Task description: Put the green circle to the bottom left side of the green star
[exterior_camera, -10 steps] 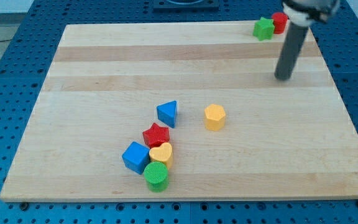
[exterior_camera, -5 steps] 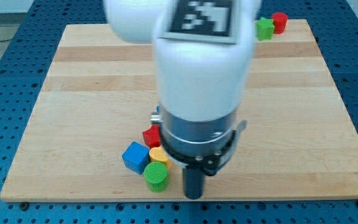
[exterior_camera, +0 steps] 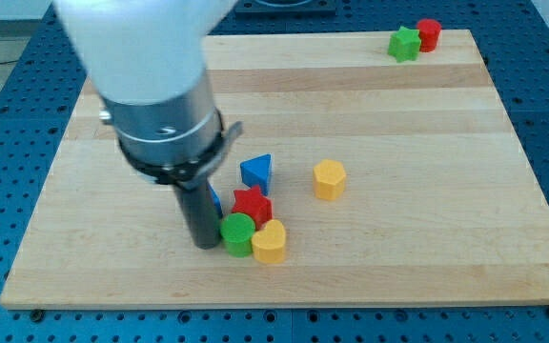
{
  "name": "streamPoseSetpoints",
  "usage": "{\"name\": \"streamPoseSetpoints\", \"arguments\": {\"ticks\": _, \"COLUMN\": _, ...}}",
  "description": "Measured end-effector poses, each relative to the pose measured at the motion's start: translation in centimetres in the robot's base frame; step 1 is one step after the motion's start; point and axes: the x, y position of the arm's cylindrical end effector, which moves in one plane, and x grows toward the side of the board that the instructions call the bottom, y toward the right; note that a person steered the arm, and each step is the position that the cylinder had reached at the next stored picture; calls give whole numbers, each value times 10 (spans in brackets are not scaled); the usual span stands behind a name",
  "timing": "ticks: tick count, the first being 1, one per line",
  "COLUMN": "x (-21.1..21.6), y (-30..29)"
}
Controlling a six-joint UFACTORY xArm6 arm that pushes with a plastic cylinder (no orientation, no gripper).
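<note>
The green circle (exterior_camera: 238, 233) lies near the view's bottom, in a cluster with a red star (exterior_camera: 253, 205) above it and a yellow heart (exterior_camera: 270, 242) at its right. My tip (exterior_camera: 202, 242) stands right against the green circle's left side. The green star (exterior_camera: 404, 44) sits far off at the view's top right, next to a red cylinder (exterior_camera: 429, 34). A blue cube (exterior_camera: 215, 199) is mostly hidden behind the rod.
A blue triangle (exterior_camera: 256, 171) lies just above the cluster. A yellow hexagon (exterior_camera: 329, 179) lies to its right. The arm's large white and dark body fills the view's upper left. The wooden board (exterior_camera: 446, 191) ends in a blue perforated table.
My tip swept from the board's top right down to the bottom, then around to the cluster's left. The green circle has shifted up and the yellow heart right.
</note>
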Motion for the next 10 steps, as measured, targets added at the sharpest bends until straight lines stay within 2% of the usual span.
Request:
{"name": "streamPoseSetpoints", "arguments": {"ticks": 2, "x": 37, "y": 3}}
{"name": "streamPoseSetpoints", "arguments": {"ticks": 4, "x": 1, "y": 30}}
{"name": "streamPoseSetpoints", "arguments": {"ticks": 6, "x": -29, "y": 84}}
{"name": "streamPoseSetpoints", "arguments": {"ticks": 9, "x": -58, "y": 171}}
{"name": "streamPoseSetpoints", "arguments": {"ticks": 10, "x": -49, "y": 187}}
